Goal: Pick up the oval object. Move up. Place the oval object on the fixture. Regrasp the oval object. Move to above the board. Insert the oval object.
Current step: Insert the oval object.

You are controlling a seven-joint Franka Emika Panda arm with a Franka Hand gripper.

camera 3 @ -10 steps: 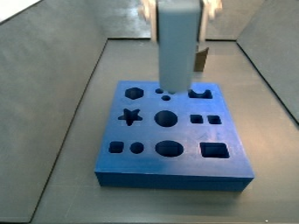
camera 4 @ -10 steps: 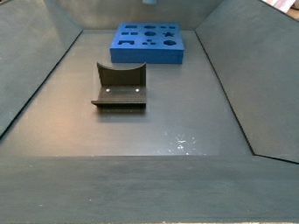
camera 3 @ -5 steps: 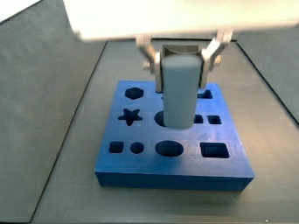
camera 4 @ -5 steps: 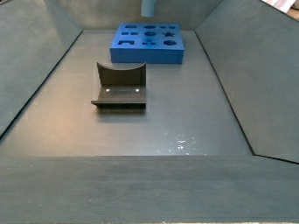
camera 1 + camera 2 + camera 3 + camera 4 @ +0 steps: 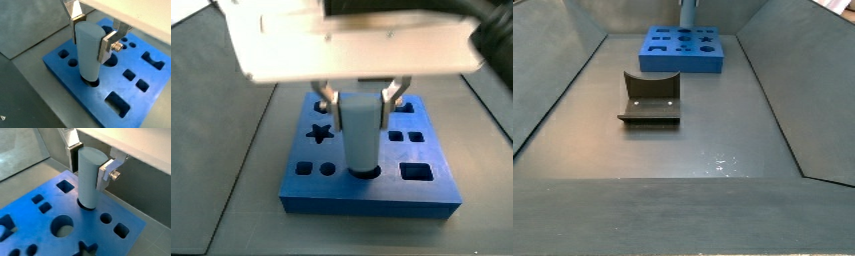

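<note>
Two pincer [image 5: 92, 34] plates clamp oval object [image 5: 89, 52] upright — tip just above board [image 5: 73, 75] hole.

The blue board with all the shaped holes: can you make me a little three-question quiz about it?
1. True or false: the gripper holds the oval object upright over the board.
2. Where is the peg's lower end? A) just above a hole in the board B) on the fixture C) on the grey floor
3. In a side view, what pointed hole sits on the board's left side?

Key: 1 true; 2 A; 3 the star.
</note>
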